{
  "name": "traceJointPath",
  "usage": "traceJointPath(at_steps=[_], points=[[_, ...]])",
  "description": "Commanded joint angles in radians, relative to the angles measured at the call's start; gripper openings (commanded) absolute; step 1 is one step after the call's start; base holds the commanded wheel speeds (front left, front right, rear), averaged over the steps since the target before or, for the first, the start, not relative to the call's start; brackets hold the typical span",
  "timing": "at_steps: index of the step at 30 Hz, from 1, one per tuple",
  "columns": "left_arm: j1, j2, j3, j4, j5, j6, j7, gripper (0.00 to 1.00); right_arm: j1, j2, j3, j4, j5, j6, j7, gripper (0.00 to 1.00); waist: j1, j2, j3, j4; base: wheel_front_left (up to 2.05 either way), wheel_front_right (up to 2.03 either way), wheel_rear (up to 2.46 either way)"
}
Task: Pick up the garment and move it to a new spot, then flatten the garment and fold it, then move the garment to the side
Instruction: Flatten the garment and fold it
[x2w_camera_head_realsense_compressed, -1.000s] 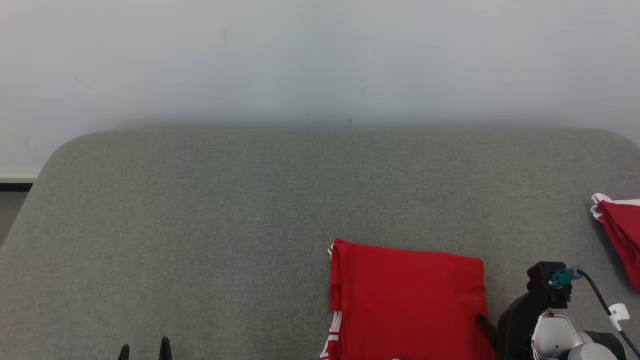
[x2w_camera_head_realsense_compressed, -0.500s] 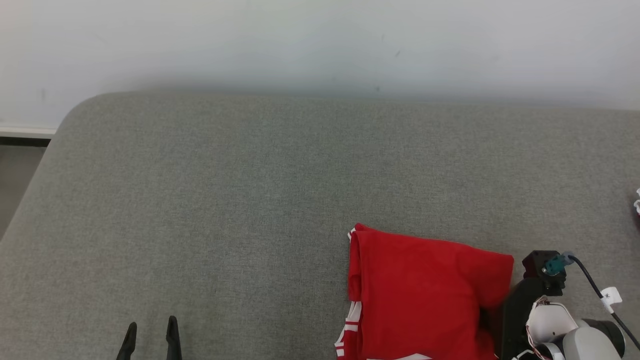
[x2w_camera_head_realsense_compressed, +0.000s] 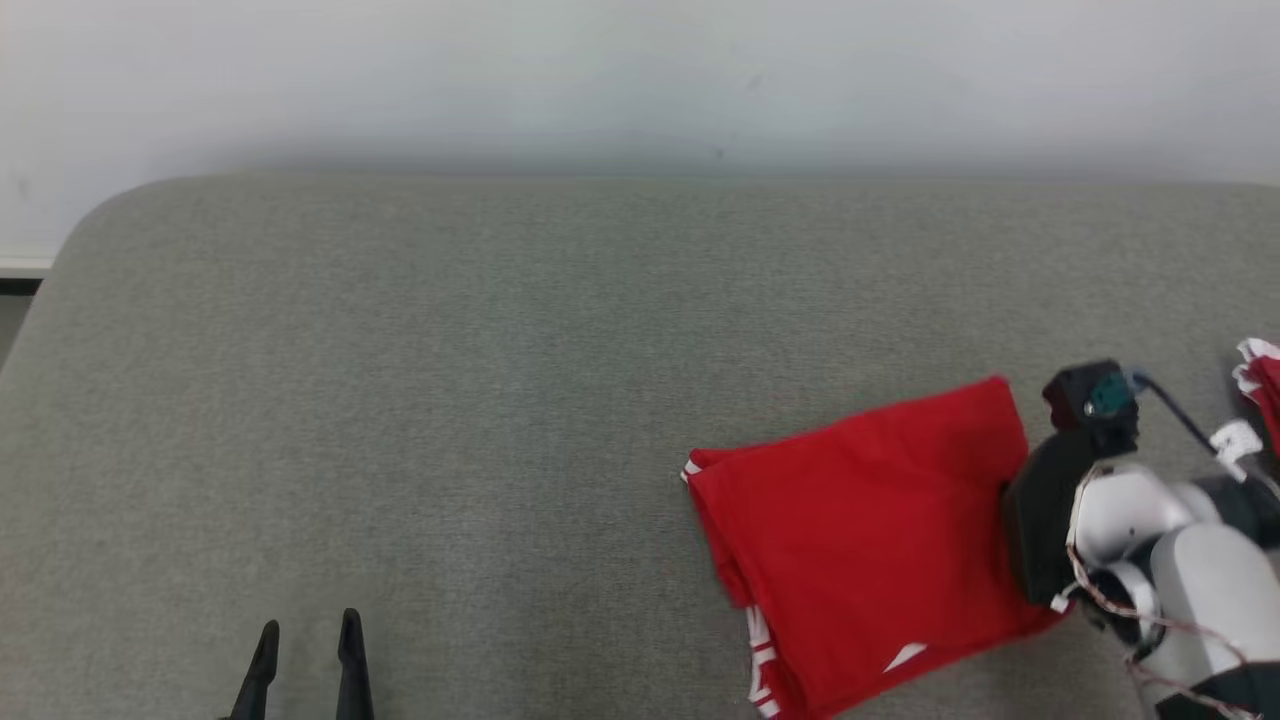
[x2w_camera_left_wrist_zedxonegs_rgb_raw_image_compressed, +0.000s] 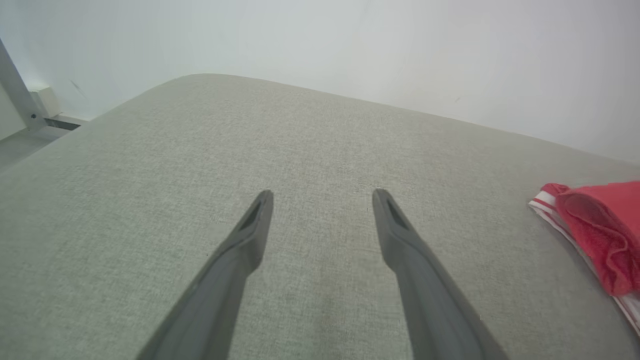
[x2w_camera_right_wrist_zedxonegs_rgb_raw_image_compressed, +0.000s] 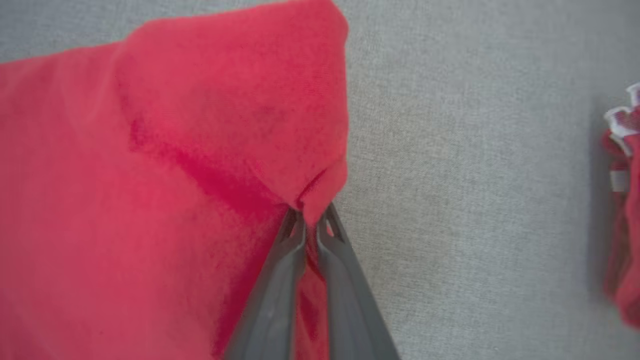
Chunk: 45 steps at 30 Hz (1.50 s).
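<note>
Folded red garment (x2w_camera_head_realsense_compressed: 870, 540) pinched, ready to go to the side

It lies folded in a rough rectangle on the grey padded surface (x2w_camera_head_realsense_compressed: 450, 380), at the robot's right, so flattening and folding look done. The right gripper (x2w_camera_right_wrist_zedxonegs_rgb_raw_image_compressed: 311, 220) is clamped on its right edge, cloth bunched between the fingers. The left gripper (x2w_camera_left_wrist_zedxonegs_rgb_raw_image_compressed: 322, 200) hangs wide open over bare surface. Only the move aside seems left.
</note>
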Motion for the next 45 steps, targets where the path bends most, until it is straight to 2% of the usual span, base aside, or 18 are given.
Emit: traceJointPath(at_steps=[1,6,12,23,31,33,37,45], points=[[-0.009,-0.001,-0.006,-0.009,-0.012,0.007,-0.003,1.0,-0.036,-0.028,0.016,-0.012,0.011,-0.003,0.009,0.0,-0.0001,-0.0001,0.005,-0.039,0.0,0.0,0.0],[-0.025,-0.001,-0.031,-0.03,-0.015,0.019,-0.003,1.0,-0.139,-0.103,0.093,-0.035,0.003,-0.003,0.041,0.0,-0.0001,-0.0001,0.03,-0.108,0.0,0.0,0.0],[-0.051,-0.001,-0.058,-0.045,-0.014,0.026,-0.003,1.0,-0.227,-0.156,0.131,-0.04,0.019,-0.003,0.065,0.0,-0.0001,-0.0001,0.068,-0.174,0.0,0.0,0.0],[-0.111,-0.001,-0.066,-0.075,0.035,0.019,-0.003,1.0,-0.348,-0.207,0.138,-0.014,0.02,-0.003,0.04,0.0,-0.0001,-0.0001,0.169,-0.298,0.0,0.0,0.0],[-0.146,-0.001,-0.052,-0.128,0.087,0.001,-0.003,1.0,-0.408,-0.193,0.062,0.019,0.004,-0.003,-0.009,0.0,-0.0001,-0.0001,0.223,-0.347,0.0,0.0,0.0],[-0.133,0.001,-0.038,-0.169,0.12,-0.008,-0.003,1.0,-0.42,-0.203,-0.014,0.036,-0.015,-0.003,-0.04,0.0,-0.0001,-0.0001,0.248,-0.372,0.0,0.0,0.0],[-0.135,0.011,-0.024,-0.184,0.13,-0.013,-0.003,1.0,-0.428,-0.195,-0.068,0.067,-0.026,-0.003,-0.071,0.0,-0.0001,-0.0001,0.272,-0.379,0.0,0.0,0.0],[-0.126,0.036,-0.02,-0.197,0.146,-0.02,-0.003,1.0,-0.449,-0.181,-0.242,0.181,-0.109,-0.003,-0.196,0.0,-0.0001,-0.0001,0.315,-0.356,0.0,0.0,0.0]])
